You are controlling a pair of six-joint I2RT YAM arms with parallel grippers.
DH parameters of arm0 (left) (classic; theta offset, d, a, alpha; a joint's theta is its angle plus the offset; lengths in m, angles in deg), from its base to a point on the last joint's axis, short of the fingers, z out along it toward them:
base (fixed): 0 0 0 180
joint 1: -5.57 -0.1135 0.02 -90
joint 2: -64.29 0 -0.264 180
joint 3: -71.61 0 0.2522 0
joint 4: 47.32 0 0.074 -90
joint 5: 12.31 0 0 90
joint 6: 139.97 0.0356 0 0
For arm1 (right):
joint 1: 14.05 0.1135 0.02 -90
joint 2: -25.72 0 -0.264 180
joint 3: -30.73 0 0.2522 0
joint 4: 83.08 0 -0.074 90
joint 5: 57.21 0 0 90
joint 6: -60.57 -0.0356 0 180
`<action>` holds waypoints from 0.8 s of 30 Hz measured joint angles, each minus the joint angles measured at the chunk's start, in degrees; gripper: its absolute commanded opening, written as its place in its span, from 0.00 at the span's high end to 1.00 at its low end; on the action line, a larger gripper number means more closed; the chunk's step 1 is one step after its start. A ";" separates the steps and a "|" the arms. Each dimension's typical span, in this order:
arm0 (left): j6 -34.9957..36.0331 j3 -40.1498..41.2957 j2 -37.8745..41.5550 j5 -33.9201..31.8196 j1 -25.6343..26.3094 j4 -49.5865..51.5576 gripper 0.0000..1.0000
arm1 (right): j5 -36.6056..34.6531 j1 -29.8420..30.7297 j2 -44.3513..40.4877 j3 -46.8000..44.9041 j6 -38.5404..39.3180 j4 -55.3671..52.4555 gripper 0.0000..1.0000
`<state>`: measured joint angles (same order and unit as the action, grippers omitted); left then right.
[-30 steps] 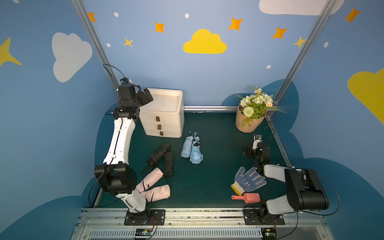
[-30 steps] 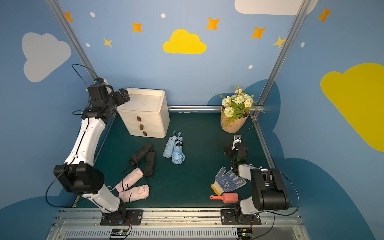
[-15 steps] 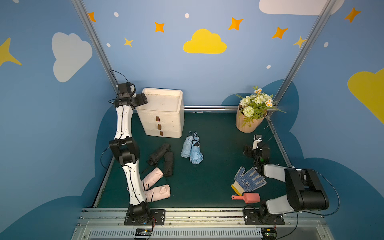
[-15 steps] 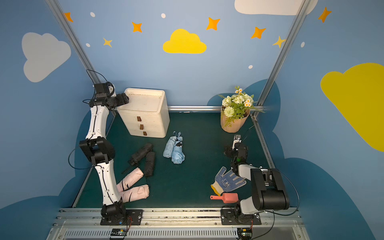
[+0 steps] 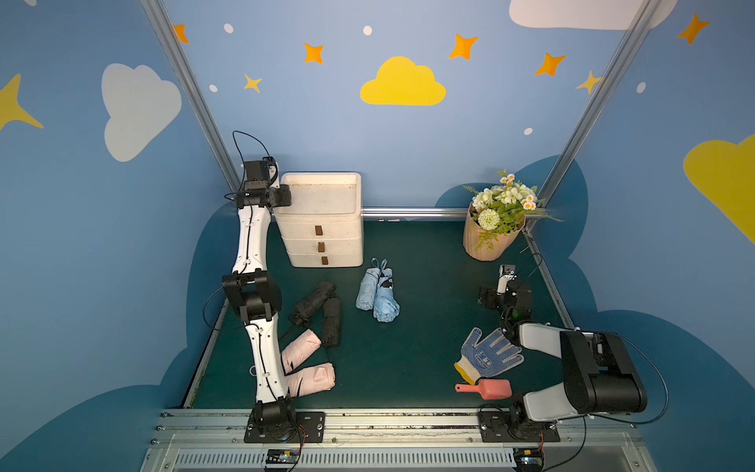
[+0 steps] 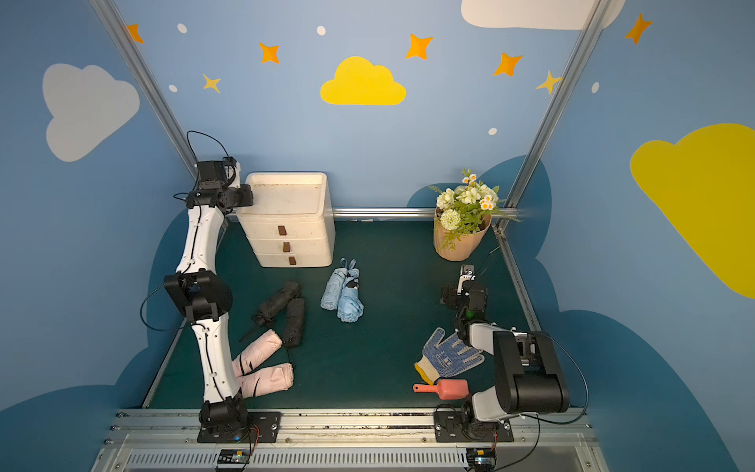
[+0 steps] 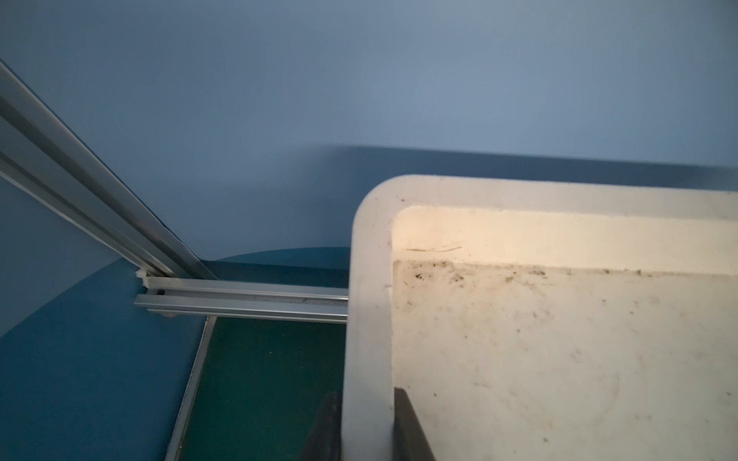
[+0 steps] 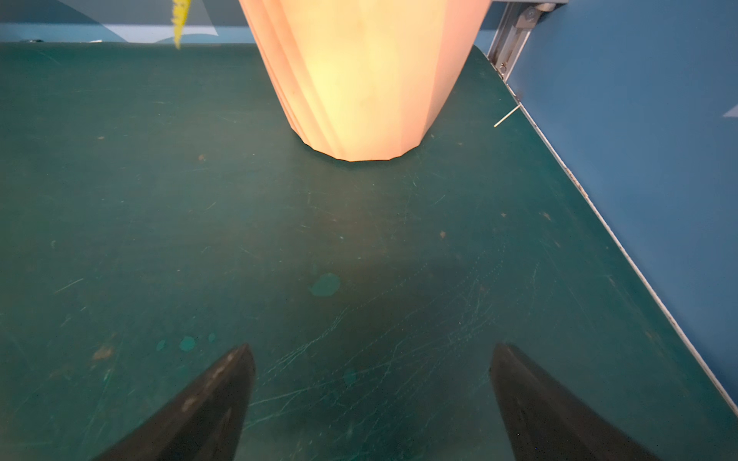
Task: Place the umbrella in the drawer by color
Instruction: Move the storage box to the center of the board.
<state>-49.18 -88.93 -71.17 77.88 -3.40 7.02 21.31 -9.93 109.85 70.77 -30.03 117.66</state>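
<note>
- A dark green matte surface (image 5: 429,327) sits inside a booth of blue walls (image 5: 408,143) painted with clouds and stars.
- The left fingers (image 7: 411,435) are narrow. They pinch the smooth, rounded top rim of a cream plastic drawer chest (image 5: 322,229), one finger outside the rim and one inside the shallow, dusty tray on top.
- The right fingers (image 8: 215,403) are spread wide and hold nothing. They sit low over bare surface.
- Straight ahead of the right fingers stands a ribbed, peach-coloured flower pot (image 5: 492,241).
- Behind them lie a blue-dotted knit glove (image 5: 488,357) and a hard pink scoop (image 5: 486,388).
- Six folded umbrellas, soft fabric cylinders, lie on the surface well below and apart from the left fingers. None is touched.
- The light blue umbrellas (image 5: 378,294) lie nearest the chest front.
- The black umbrellas (image 5: 322,310) and pink umbrellas (image 5: 306,363) lie further back, near the left arm's base.
- All three drawers look closed, each with a small brown handle (image 5: 319,231).
- The step in hand seems to be shifting the chest by its rim, so sorting has not begun.
- The next move probably calls for moving the chest further. The handles are small and call for a precise pinch, and the light chest may slide unless it is held.
</note>
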 measured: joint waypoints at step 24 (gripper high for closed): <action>-21.07 48.72 31.71 -17.55 24.06 -15.23 0.97 | -1.42 13.00 -35.39 10.36 -16.28 -42.34 0.12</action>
<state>-70.25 -40.21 -39.46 60.32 20.66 -8.21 19.89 3.08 74.47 81.13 -46.31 75.32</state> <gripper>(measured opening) 0.190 0.904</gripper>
